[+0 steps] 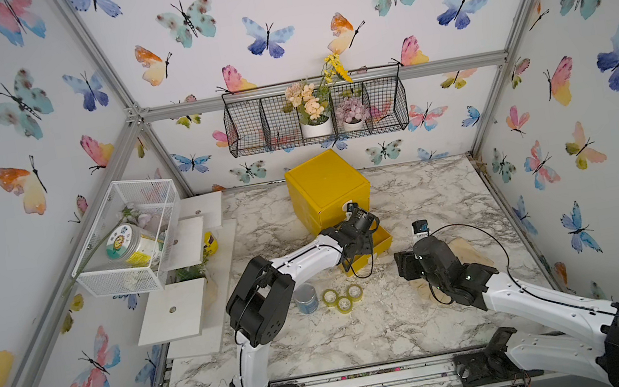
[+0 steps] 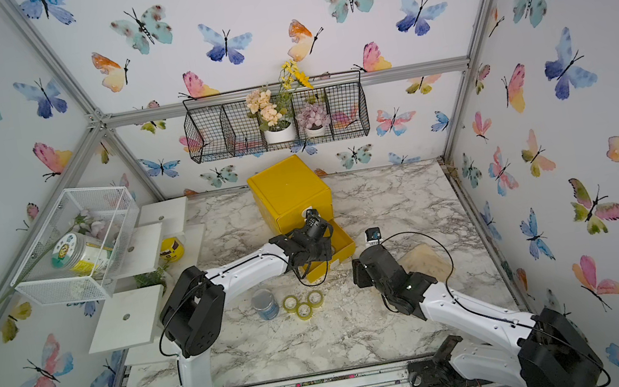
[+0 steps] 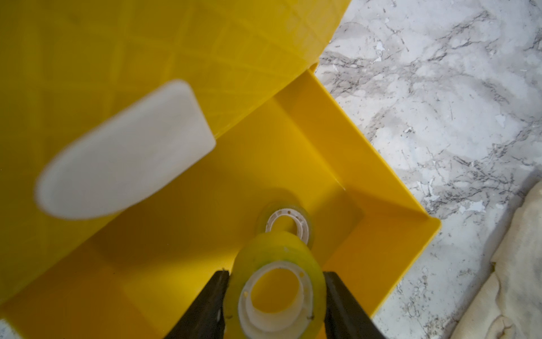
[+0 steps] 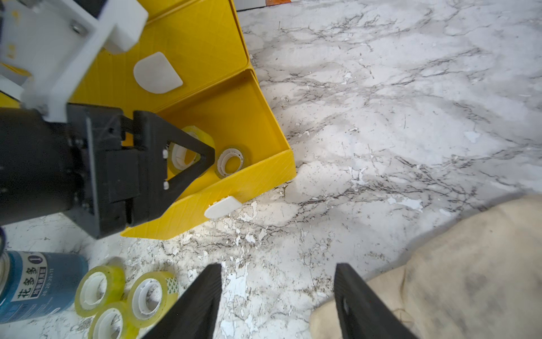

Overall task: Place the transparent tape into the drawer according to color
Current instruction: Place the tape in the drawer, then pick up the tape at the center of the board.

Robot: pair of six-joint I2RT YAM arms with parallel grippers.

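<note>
Black wedge-shaped fingers (image 3: 205,308) of the left end effector (image 3: 274,273) are pressing on both sides of a yellow-green tape roll (image 3: 272,246), holding it tilted above the floor of the open drawer (image 3: 366,164). Glossy and ring-shaped, the roll is showing a white ribbed core. Just beyond it, a second see-through roll (image 3: 289,224) is lying flat on the drawer floor close to the front wall, its tint hard to tell against the yellow plastic. Smooth upright walls are fencing the drawer in, and most of its floor is lying bare. A rounded white tab handle (image 4: 223,207) is sticking out of the front wall, and a like tab (image 3: 126,152) is jutting from the closed drawer above.

The open drawer is standing pulled out at the bottom of the boxy yellow cabinet (image 1: 325,183), which is sitting at the far middle of the marble-patterned table (image 1: 404,326). To the near left of the drawer, apart from it, three yellow-green rolls (image 1: 344,304) are lying flat in a tight cluster, with a blue-grey jar (image 1: 305,298) just beside them on the left.

Right of the drawer, the right end effector (image 4: 278,265) is hanging over bare marble with its fingers spread wide. A crumpled beige cloth (image 4: 469,264) is lying just to its right. Open marble is stretching across the near half of the table.
</note>
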